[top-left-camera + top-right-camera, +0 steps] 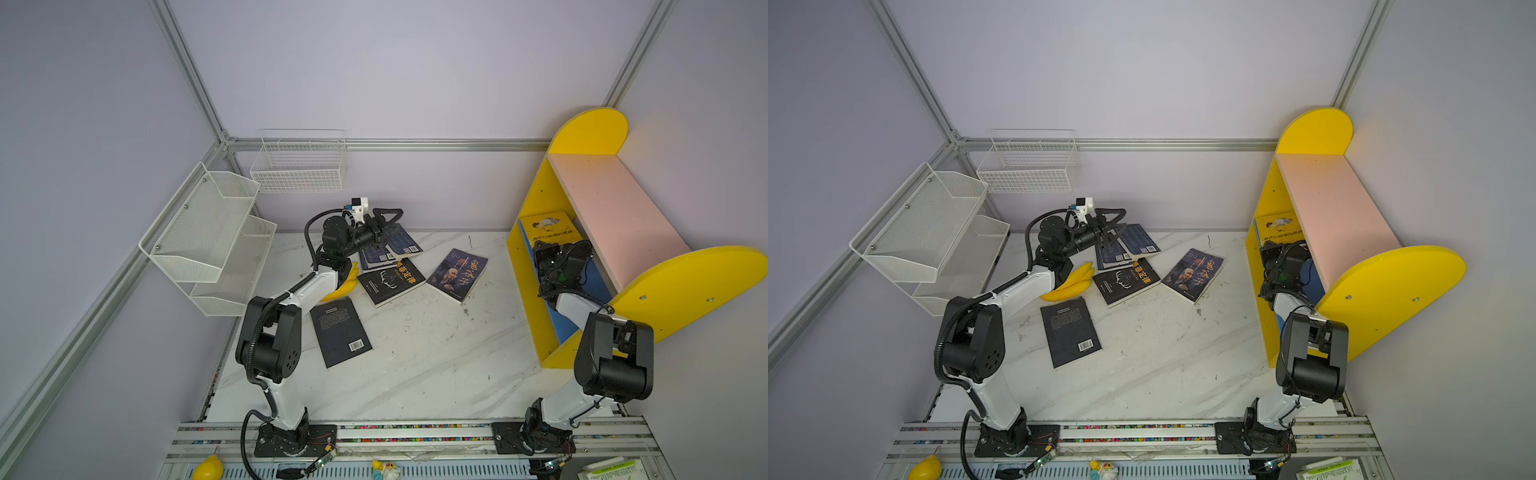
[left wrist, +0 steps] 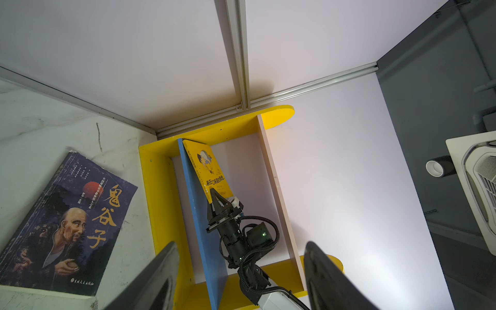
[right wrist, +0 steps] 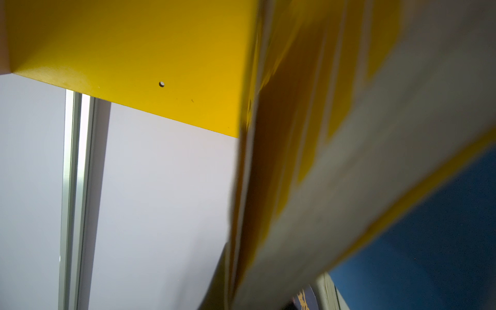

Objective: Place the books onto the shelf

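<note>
On tabletop (image 1: 415, 357), book (image 1: 457, 274) titled 鬼谷子

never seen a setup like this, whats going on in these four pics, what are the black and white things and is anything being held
The black and white things are two robot arms on a rail at the front, each ending in a two-fingered gripper. Two pictures look down on the whole scene, nearly alike; the other two come from a camera on each arm's wrist. On the marble table lie five books: two navy books, a black book with an orange title, a black book back cover up, and a book showing an old man, plus yellow bananas. The left gripper hovers open above the navy books, holding nothing. The right gripper reaches into the shelf and appears to pinch the corner of a yellow book standing tilted on the blue board.
</note>
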### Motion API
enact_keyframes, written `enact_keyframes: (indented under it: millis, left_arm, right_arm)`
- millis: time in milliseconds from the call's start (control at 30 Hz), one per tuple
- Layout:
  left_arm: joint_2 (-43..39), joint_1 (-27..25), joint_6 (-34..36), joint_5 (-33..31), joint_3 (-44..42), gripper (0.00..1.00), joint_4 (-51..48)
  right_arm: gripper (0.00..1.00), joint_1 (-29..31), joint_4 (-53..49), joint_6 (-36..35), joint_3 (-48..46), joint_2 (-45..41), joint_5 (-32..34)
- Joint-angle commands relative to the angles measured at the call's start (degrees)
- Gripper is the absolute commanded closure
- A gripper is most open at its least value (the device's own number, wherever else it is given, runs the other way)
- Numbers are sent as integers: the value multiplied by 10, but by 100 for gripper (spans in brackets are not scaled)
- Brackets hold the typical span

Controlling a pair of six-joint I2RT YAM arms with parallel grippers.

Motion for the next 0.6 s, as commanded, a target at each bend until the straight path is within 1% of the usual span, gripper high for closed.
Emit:
enact_keyframes:
  millis: [0,33,133,233,367,400,500,567]
  left_arm:
    - [-10,5,-6,12,-16,27,33]
    - [-9,6,-7,13,-15,27,35]
    - [-6,7,-9,13,-14,26,36]
    - [-3,8,-12,13,-14,26,40]
    - [3,8,-21,14,-14,26,50]
    - [4,8,-24,13,-14,26,54]
    - [9,8,-30,13,-15,26,61]
    - [12,8,-33,12,-15,25,64]
  right_arm:
    - [65,-3,21,8,22,9,8]
    - [60,-4,11,11,21,8,11]
    - [49,-4,-28,16,24,-3,30]
    - [43,-3,-67,12,34,-10,39]
    - [32,-4,-135,-3,58,-11,55]
    - [27,-4,-159,-4,65,-13,65]
    - [19,-4,-231,-4,90,-20,87]
    - [18,-4,-307,-7,119,-18,112]
